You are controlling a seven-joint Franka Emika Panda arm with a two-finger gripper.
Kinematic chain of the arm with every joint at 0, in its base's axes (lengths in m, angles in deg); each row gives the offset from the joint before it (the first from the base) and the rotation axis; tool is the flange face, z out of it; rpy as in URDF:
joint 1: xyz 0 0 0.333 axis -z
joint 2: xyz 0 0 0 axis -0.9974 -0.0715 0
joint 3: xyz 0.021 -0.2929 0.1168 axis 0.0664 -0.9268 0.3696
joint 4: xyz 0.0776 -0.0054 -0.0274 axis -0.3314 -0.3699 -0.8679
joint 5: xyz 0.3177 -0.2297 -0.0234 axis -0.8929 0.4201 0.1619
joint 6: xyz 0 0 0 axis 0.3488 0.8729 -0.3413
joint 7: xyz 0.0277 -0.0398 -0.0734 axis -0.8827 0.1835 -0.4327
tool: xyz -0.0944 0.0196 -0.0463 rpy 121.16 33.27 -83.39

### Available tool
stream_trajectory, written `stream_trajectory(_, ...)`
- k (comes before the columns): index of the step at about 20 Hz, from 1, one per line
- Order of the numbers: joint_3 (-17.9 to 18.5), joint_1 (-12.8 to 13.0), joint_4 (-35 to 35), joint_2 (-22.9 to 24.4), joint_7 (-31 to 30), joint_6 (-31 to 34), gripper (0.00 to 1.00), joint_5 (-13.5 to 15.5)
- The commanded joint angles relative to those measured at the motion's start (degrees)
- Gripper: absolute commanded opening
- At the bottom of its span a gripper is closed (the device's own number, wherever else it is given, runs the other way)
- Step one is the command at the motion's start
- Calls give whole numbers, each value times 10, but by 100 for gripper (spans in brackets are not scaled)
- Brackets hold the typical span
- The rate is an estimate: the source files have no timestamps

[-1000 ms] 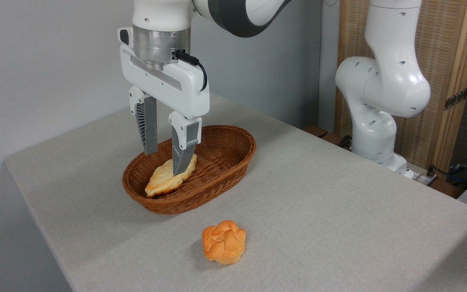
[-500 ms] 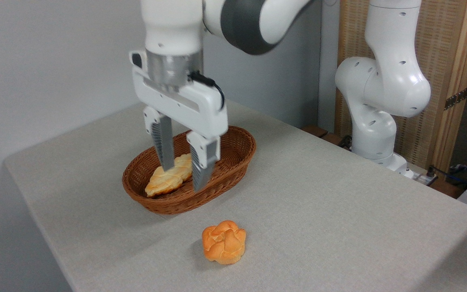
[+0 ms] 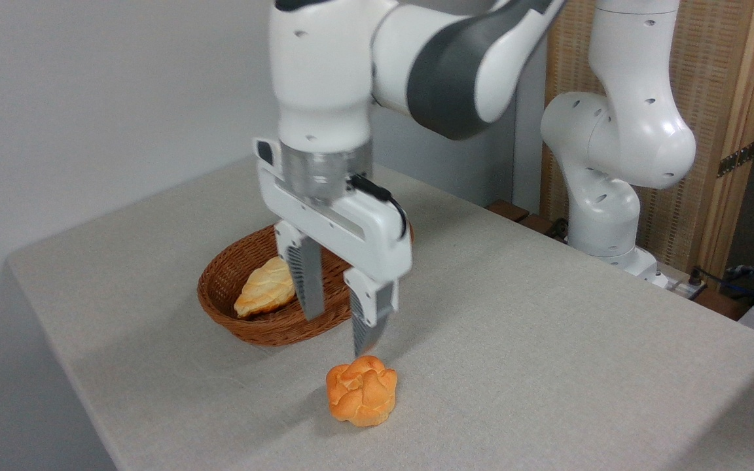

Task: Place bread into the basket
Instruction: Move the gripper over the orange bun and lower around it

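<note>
The bread [image 3: 361, 390], a small round orange-golden bun with a knotted top, lies on the grey table near the front. Behind it and to the left stands the oval brown wicker basket [image 3: 233, 318], partly hidden by the arm. My gripper [image 3: 338, 335] hangs open and empty just above and a little behind the bun, its fingers pointing down. One finger [image 3: 305, 284] shows in front of the basket, the other [image 3: 369, 320] ends just above the bun's top.
A paler, longer leaf-shaped pastry [image 3: 263, 295] lies inside the basket at its left end. The arm's white base [image 3: 606, 196] stands at the table's back right. The grey tabletop [image 3: 547, 340] ends at back and left edges; a wooden screen stands behind.
My gripper has moved from over the basket toward the front right and lower, to just above the bun. It has stayed open. The pastry and the bun have not moved.
</note>
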Motion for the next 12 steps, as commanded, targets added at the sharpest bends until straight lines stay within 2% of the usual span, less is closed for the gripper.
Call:
stream_trajectory(1, 26, 0, -24, 5, 52, -14, 100, -6)
stream_trajectory(8, 27, 0, -76, 4, 66, -84, 100, -6)
stream_trajectory(12, 27, 0, -80, -5, 67, -99, 100, -7)
